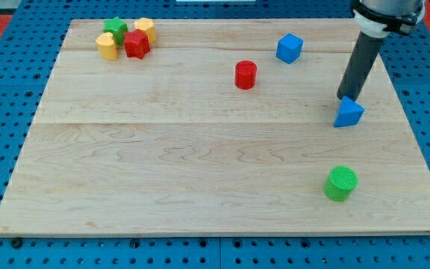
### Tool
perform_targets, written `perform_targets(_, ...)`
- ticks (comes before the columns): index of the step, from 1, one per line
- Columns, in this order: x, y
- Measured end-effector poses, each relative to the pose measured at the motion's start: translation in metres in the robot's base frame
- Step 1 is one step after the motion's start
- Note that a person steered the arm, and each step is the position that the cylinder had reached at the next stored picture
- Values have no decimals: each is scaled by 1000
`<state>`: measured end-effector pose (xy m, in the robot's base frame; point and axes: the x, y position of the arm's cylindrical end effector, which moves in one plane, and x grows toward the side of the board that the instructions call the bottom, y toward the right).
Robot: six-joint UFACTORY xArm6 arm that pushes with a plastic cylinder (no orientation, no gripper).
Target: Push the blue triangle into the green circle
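Note:
The blue triangle point(348, 113) lies on the wooden board at the view's right. The green circle point(340, 183) stands below it, toward the view's bottom right. My tip point(344, 97) is at the triangle's top edge, touching or nearly touching it, on the side away from the green circle. The dark rod rises from there to the view's top right.
A blue cube point(290, 48) and a red cylinder point(245, 75) sit at the upper middle. A cluster at the top left holds a green star point(115, 30), a red star point(136, 44) and two yellow blocks point(107, 46). The wooden board point(163, 164) lies on a blue pegboard.

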<state>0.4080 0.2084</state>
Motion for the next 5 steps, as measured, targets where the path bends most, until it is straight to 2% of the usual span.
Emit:
perform_targets(1,33,-13)
perform_targets(4,46,-36)
perform_targets(5,92,-36)
